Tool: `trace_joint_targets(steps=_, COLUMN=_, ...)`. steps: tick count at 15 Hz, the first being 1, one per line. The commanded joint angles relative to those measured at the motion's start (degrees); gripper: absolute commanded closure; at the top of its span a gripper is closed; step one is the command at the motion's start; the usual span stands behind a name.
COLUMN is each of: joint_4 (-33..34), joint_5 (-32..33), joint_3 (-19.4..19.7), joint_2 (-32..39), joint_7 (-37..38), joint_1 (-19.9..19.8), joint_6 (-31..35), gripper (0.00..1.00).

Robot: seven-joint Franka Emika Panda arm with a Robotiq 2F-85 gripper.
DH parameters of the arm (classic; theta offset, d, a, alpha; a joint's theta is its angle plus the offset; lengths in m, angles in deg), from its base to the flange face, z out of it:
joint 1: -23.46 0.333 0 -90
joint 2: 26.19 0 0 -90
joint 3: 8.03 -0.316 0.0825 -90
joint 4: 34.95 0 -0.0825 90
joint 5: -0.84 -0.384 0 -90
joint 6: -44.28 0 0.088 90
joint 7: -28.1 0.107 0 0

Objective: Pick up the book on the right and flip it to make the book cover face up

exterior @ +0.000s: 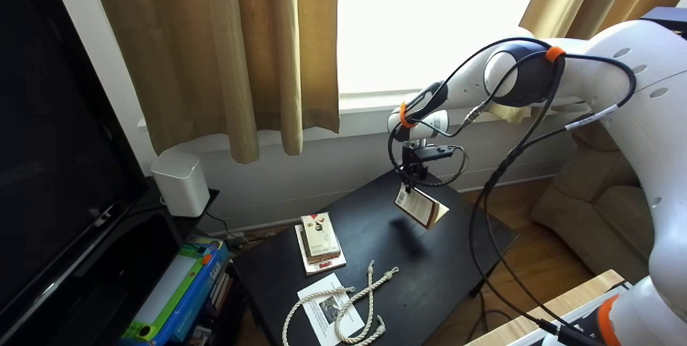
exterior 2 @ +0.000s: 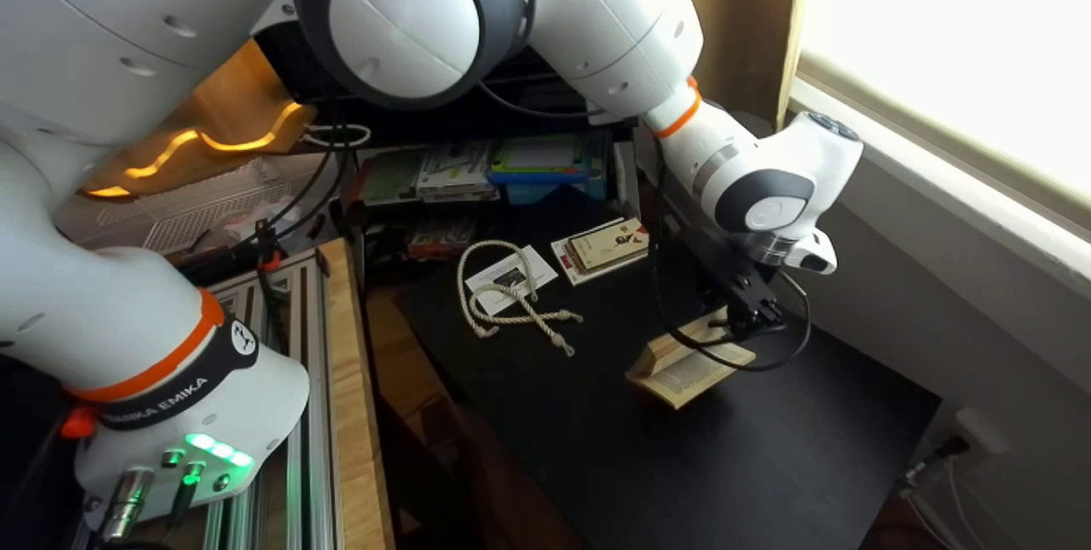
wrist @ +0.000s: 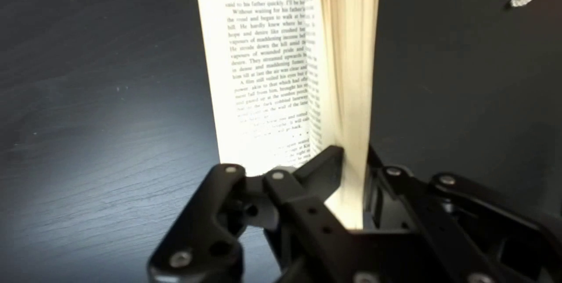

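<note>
Work from left to right, reading the table (exterior: 440, 281) as a clock face in an exterior view. The stack of booklets (exterior: 321, 238) sits near ten o'clock and the printed sheet (exterior: 316, 318), with the ropes (exterior: 371, 288) partly over it, near seven; give them a wide berth as you turn. The book (exterior: 419, 206) hangs toward one o'clock, lifted, its shadow (exterior: 409, 238) lying apart from it. The side showing there is pale, with what looks like a barcode (exterior: 401, 196), so you can judge it the back; the book cover itself cannot be made out. Roll the book slowly until that pale side points down, come low over the table, and fold the halves together against it before letting go. Dropped half open, it would probably splay with its cover underneath.

Now take the wrist view, again from the left. A loose spread of printed pages (wrist: 268, 55) runs up toward eleven o'clock, outside your grip and likely to flop. Next comes your gripper (wrist: 354, 155): its fingers (wrist: 324, 170) stand apart only by the thickness of the page block (wrist: 353, 77), one on its nine o'clock side, inside the opening, the other on its three o'clock side, mostly hidden. You have only part of the book pinched.
</note>
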Motion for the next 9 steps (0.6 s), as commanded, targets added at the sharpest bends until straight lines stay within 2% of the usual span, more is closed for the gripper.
trace_joint_targets(steps=1, joint_4=1.55, joint_5=5.46, joint_3=5.42, joint_2=1.03, joint_7=7.65, joint_1=7.61, joint_6=-3.57, gripper=0.97)
trace_joint_targets(steps=5, joint_4=3.05, joint_5=12.21, joint_3=9.35, joint_2=3.18, joint_7=13.52, joint_1=14.41, joint_6=-6.05, gripper=0.97)
trace_joint_targets(steps=9, joint_4=4.78, joint_5=19.55, joint_3=13.26, joint_2=6.91, joint_7=19.67, joint_1=19.95, joint_6=-3.44, gripper=0.97)
